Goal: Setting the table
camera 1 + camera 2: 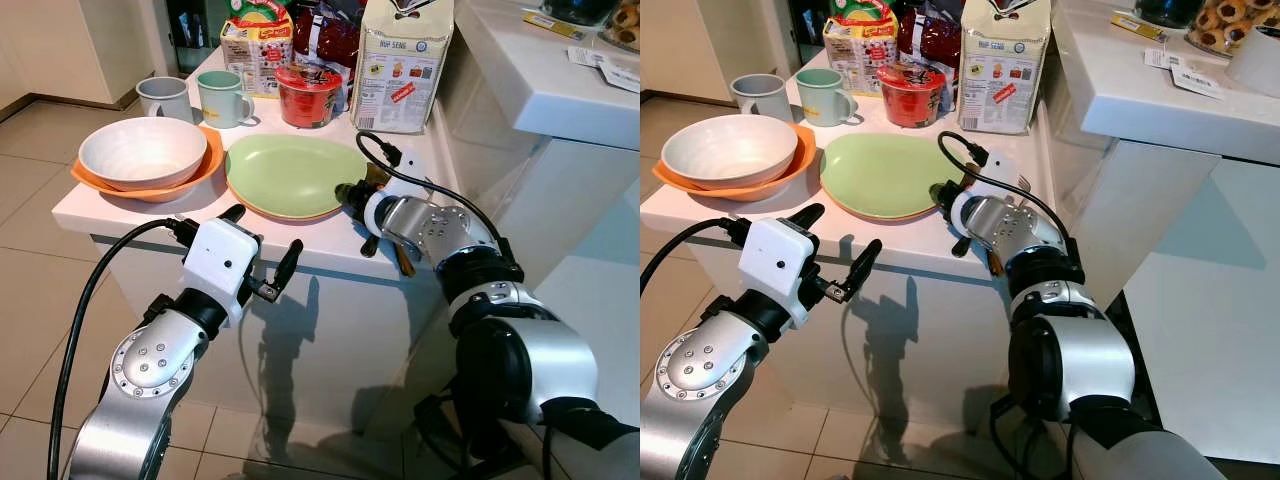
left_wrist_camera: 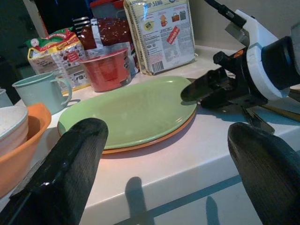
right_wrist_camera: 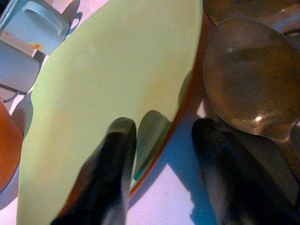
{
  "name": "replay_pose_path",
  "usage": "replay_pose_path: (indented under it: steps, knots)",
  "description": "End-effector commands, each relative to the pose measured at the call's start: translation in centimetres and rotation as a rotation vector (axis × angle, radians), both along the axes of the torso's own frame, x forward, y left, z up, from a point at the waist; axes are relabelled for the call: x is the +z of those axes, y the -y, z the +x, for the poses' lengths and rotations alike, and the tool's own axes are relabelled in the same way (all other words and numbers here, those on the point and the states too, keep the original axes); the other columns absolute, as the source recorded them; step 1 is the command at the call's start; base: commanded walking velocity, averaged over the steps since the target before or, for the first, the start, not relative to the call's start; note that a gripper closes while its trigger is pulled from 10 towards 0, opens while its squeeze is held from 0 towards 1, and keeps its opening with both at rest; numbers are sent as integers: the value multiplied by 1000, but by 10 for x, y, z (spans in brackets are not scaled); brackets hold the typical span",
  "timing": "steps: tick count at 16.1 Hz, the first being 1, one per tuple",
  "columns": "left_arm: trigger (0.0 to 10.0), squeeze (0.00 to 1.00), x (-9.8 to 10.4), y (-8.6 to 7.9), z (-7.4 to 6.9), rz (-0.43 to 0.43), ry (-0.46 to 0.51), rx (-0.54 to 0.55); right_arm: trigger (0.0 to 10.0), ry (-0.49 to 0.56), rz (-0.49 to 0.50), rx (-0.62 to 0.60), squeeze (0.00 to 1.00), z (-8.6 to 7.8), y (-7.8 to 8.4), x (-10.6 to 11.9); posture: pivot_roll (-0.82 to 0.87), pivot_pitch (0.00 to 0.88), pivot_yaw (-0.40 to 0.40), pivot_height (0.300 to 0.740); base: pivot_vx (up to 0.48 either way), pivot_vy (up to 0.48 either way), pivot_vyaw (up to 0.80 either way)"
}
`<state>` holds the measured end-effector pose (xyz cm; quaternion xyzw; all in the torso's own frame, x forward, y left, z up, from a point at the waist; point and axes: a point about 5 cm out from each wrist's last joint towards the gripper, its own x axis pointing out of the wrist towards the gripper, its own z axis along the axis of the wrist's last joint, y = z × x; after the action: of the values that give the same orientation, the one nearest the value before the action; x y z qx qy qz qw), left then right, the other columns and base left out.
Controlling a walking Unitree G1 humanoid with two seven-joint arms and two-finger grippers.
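Task early: green plate (image 1: 290,173) lies mid-frame on desk (image 1: 330,250), right gripper (image 3: 161,161) open astride its rim, spoon (image 3: 246,82) just beside, unplaced; left gripper (image 1: 262,250) open, empty, lower left.

i see the head views bright and sharp, lit from above; the left arm (image 1: 150,370) throws a hard shadow on the counter (image 1: 330,262) front. both wrist views look dimmer, the right one with blurred fingers (image 2: 70,178) up close and glare on the spoon (image 3: 248,84).
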<state>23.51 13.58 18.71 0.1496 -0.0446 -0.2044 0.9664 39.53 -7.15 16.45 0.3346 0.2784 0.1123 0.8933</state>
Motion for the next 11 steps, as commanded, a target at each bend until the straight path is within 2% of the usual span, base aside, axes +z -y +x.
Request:
replay_pose_path:
  steps: [1, 11]
  knots:
    - [10000, 0, 4, 4, 0, 0, 14, -21, 0, -50, -6, 7, 0, -3, 1, -10, 46, 0, -67, 740, 0, 0, 0]
    - [10000, 0, 6, 5, 2, 3, 28, -26, 0, -36, 13, -16, 0, -1, 15, -5, 49, 0, -64, 740, 0, 0, 0]
